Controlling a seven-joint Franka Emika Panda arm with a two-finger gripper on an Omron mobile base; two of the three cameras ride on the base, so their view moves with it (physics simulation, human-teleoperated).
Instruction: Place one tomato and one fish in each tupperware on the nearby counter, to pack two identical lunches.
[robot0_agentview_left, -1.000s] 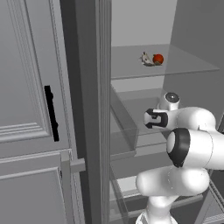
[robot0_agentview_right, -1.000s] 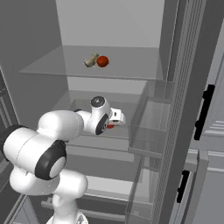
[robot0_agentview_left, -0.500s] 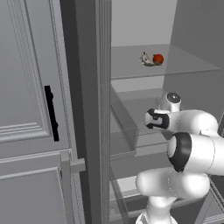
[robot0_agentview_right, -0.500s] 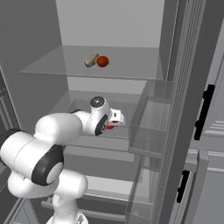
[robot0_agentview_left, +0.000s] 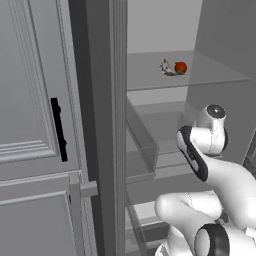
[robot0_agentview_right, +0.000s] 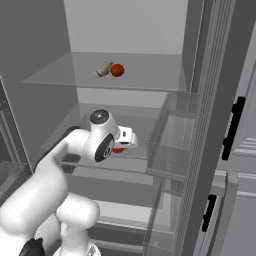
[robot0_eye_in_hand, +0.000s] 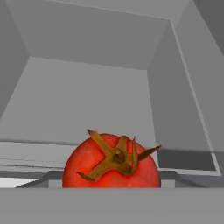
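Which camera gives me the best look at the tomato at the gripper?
The hand view: the tomato sits close up, stem toward the camera. The right base view shows a red sliver beside the hand. In the left base view the arm covers it.

Flat, even rendered light; soft faint shadows; no glare; sharp throughout, slightly coarse.

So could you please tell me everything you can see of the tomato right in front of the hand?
The tomato is round, glossy and red, with a brown-green dried calyx of several pointed sepals on the side facing the hand camera. It sits low and central in the hand view, inside a grey fridge compartment, its lower part cut off. In the right base view a sliver of red shows just under the hand. Whether the fingers touch it cannot be told.
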